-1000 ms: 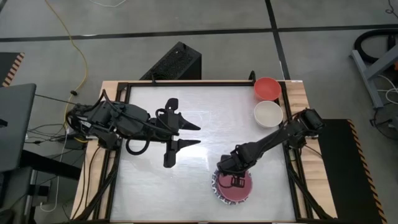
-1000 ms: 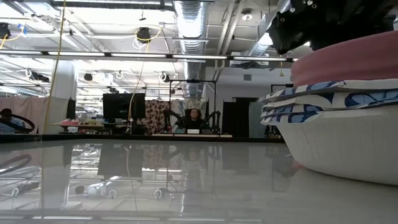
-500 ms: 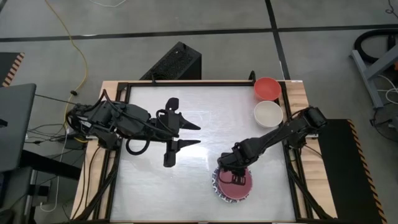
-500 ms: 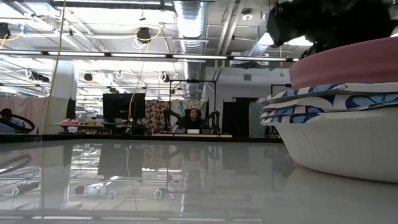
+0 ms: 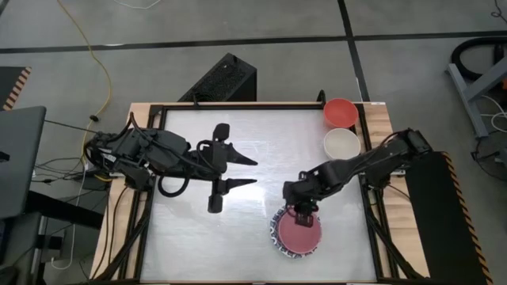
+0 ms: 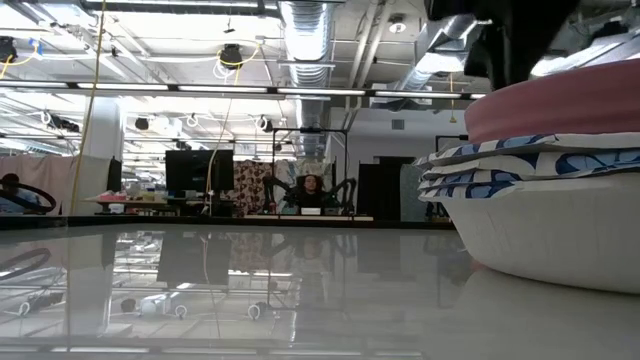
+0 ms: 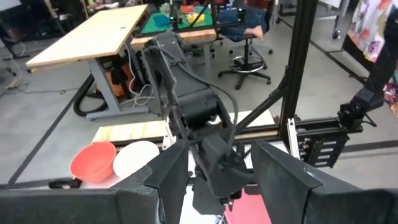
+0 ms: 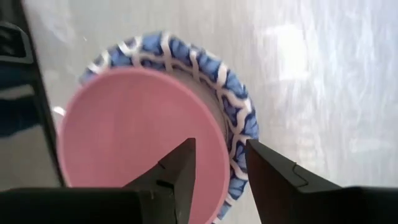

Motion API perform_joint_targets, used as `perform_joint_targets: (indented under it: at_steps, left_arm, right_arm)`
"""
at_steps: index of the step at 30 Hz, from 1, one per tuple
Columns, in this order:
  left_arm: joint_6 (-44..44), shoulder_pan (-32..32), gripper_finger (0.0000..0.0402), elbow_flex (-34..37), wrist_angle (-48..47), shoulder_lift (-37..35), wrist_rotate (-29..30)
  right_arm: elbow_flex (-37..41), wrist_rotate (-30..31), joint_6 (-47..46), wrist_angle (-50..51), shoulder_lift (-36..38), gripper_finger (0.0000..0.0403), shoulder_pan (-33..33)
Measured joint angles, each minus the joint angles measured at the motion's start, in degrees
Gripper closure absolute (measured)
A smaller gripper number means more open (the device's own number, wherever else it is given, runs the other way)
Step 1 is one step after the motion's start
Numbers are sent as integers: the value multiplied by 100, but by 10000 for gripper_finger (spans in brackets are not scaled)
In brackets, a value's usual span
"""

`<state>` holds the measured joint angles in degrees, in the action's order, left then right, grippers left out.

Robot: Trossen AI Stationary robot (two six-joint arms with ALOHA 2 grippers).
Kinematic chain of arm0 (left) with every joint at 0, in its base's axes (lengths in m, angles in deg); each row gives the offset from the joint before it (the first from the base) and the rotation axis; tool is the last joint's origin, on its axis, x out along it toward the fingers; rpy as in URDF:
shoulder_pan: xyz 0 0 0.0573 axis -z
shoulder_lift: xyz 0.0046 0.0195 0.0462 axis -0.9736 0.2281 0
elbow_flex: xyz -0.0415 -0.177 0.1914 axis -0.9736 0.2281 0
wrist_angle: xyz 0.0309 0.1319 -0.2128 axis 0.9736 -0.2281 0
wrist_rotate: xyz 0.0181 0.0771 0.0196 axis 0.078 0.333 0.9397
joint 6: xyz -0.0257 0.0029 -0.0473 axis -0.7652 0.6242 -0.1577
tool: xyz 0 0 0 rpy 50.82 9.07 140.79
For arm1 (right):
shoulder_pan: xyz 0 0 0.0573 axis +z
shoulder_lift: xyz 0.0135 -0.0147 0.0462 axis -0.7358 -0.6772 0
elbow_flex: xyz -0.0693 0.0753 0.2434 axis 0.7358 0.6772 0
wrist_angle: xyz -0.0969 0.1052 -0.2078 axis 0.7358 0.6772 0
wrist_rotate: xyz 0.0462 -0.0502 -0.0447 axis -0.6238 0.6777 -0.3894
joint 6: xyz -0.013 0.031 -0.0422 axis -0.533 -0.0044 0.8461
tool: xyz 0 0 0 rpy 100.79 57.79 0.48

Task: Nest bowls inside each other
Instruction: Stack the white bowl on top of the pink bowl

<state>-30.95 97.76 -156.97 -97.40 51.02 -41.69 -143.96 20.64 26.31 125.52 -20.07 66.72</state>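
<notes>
A pink bowl [image 5: 299,233] sits nested on top of a stack of white bowls with blue patterned rims [image 8: 233,112] near the table's front edge. In the low view the stack shows from the side, pink bowl [image 6: 570,100] uppermost. My right gripper [image 5: 303,214] hangs open just above the pink bowl's far rim [image 8: 208,134], pointing steeply down and touching nothing. A red bowl [image 5: 340,112] and a plain cream-white bowl [image 5: 341,144] stand side by side at the far right. My left gripper [image 5: 252,172] waits open, high over the table's left middle.
A black frame [image 5: 238,105] runs round the table. Bare tabletop [image 5: 261,134] lies between the two arms and the far edge. A black box [image 5: 224,79] stands on the floor beyond the far edge. Beyond the table, a workshop with desks and a seated person [image 6: 313,190].
My right gripper has risen off the pink bowl and drawn a little toward the table's far edge. The pink bowl stays nested on the stack.
</notes>
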Motion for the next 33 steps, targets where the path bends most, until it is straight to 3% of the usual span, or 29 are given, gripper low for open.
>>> perform_joint_targets:
  at_steps: [5, 11, 17, 33]
  left_arm:
    - [165, -35, 235, 59, 41, -2, -89]
    - [135, -258, 235, 643, 121, -33, -190]
    - [-109, -567, 235, 1343, 497, -42, -697]
    - [-723, -719, 235, 3572, 2548, -44, -1011]
  right_arm:
    - [0, 84, 2, -444, 307, 241, -117]
    - [-2, 186, 46, -1017, 741, 241, -119]
    - [-2, 432, 45, -1093, 1169, 241, -191]
    - [-2, 577, 187, -1107, 2033, 241, -835]
